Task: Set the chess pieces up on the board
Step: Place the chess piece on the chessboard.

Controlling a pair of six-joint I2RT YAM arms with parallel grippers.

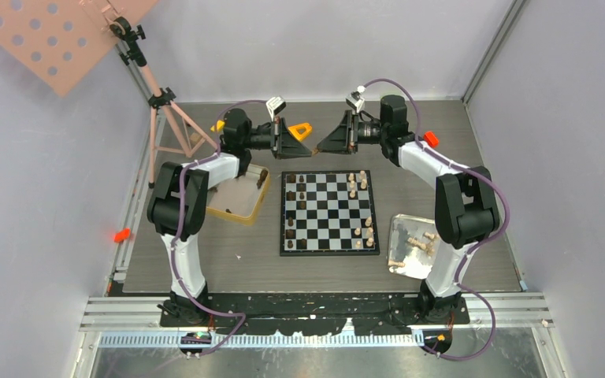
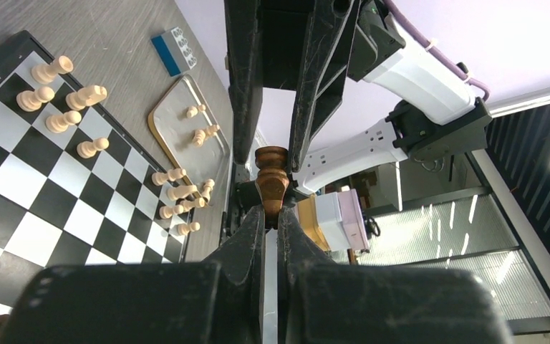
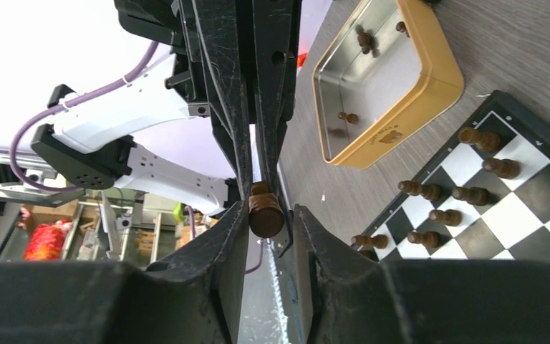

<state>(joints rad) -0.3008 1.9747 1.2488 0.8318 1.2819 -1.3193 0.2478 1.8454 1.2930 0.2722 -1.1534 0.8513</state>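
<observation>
Above the counter's (image 1: 205, 272) far side, the left pincer (image 2: 272, 215) grips a dark chessman (image 2: 271, 179); the right pincer (image 3: 271, 210) gapes around it. The board (image 1: 328, 213) is part-filled; chess pieces (image 1: 420, 240) wait in tin (image 1: 236, 215) and tray (image 1: 398, 226).

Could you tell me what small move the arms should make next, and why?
Probably open the right gripper wider and back it away from the dark brown chess piece. The left gripper clamps one end of it in mid-air, while the right gripper's fingers flank the other end with a gap showing, so a handover looks half done.
</observation>
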